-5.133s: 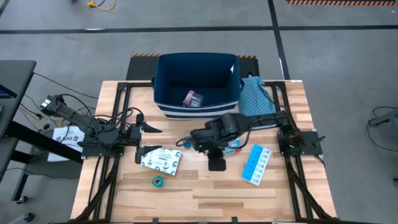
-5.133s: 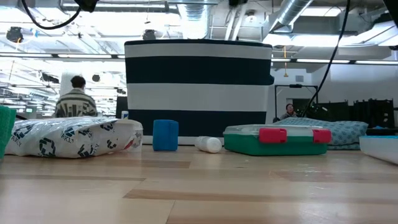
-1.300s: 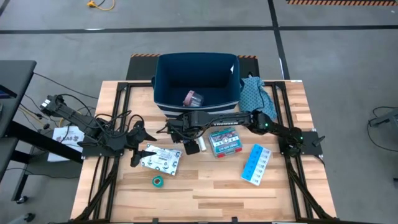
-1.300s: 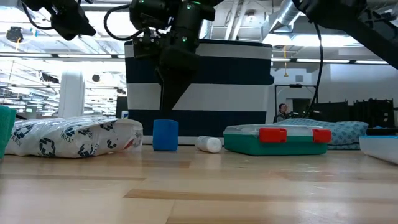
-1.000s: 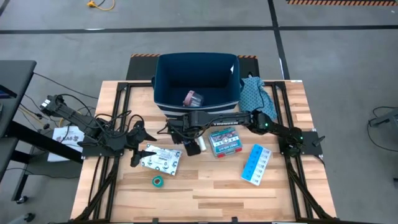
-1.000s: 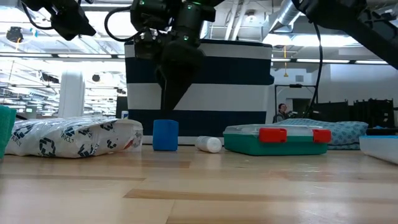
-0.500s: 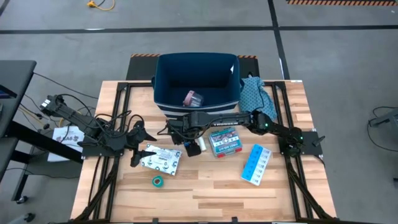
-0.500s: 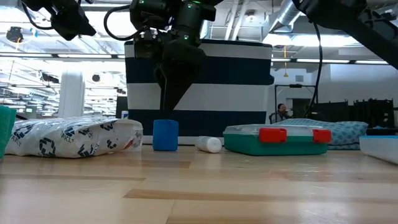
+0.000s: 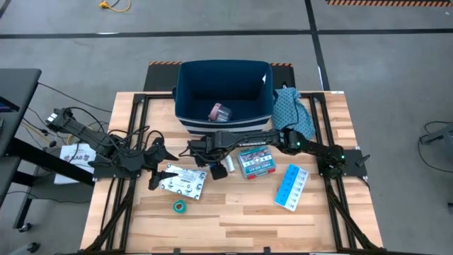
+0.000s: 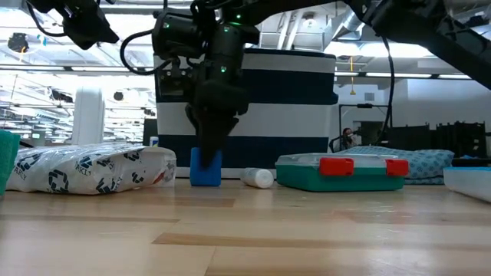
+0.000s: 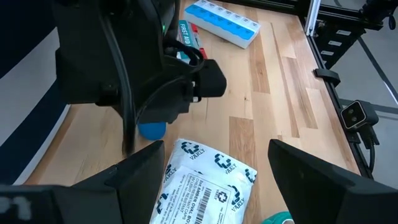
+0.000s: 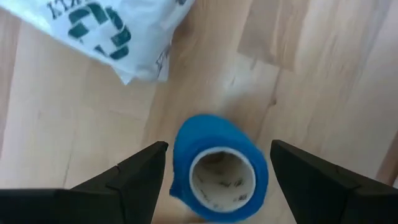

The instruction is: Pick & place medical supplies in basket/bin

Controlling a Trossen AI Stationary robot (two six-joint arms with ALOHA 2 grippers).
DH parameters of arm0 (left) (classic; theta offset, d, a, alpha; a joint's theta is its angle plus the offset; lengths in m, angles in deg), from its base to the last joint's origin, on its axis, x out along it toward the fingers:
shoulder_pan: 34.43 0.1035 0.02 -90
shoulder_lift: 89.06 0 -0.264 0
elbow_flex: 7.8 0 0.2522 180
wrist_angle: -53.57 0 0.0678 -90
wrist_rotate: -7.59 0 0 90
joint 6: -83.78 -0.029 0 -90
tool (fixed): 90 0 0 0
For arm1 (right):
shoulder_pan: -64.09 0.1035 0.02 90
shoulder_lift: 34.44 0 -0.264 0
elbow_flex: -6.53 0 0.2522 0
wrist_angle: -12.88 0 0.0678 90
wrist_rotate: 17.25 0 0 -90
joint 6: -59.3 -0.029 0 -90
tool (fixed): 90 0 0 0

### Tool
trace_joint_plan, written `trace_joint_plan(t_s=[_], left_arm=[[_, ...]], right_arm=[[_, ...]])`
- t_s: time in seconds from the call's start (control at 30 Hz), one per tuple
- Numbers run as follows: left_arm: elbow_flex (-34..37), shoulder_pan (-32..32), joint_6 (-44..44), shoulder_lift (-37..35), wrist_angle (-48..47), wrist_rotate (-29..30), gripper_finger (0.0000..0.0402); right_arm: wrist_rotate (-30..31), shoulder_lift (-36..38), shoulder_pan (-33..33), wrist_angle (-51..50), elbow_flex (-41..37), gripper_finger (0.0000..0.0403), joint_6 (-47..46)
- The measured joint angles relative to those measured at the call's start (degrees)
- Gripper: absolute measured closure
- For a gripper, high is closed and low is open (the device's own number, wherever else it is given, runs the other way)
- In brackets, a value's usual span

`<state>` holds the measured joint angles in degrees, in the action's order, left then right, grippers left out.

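The step in hand looks like the pick of the blue roll (image 12: 219, 171): the right gripper (image 10: 207, 157) has its spread fingers on either side of the roll and nothing in them, its tips low at the roll's upper edge in the low view, while the right wrist view looks straight down the hollow core between the two dark fingers (image 12: 134, 174). The roll (image 10: 205, 167) stands on end on the table (image 9: 233, 219), so its axis is upright and the open core faces up toward the wrist; it sits just in front of the bin (image 9: 224, 85), between the white packet (image 9: 182, 182) and the small white tube (image 10: 257, 178), with the teal-and-red box (image 9: 255, 161) beyond the tube. The next move, as I judge it, is to drop a little further so the pads sit around the roll's wall, then close squarely across it, lift clear and carry it back over the bin's rim; the packet corner lies near, so a skewed close could snag it. The left gripper (image 9: 157, 168) waits by the packet's left end, fingers wide apart and holding nothing. A green roll (image 9: 180, 207) and the pill organiser (image 9: 291, 187) lie nearer the front, still to be picked
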<state>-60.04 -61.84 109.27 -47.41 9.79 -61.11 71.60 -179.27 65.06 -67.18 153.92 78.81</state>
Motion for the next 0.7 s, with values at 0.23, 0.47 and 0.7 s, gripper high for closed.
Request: trace_joint_plan(t_s=[0.23, 0.47, 0.7], left_arm=[[0.0, 0.0, 0.0, 0.0, 0.0, 0.0, 0.0126], [0.0, 0.0, 0.0, 0.0, 0.0, 0.0, 0.0126], [0.0, 0.0, 0.0, 0.0, 0.0, 0.0, 0.0126]], right_arm=[[-0.2, 0.0, -0.4, -1.0, 0.0, 0.0126, 0.0], [-0.3, 0.0, -0.4, -1.2, 0.0, 0.0163, 0.0], [-0.3, 0.0, -0.4, -2.4, 0.0, 0.0247, 0.0]])
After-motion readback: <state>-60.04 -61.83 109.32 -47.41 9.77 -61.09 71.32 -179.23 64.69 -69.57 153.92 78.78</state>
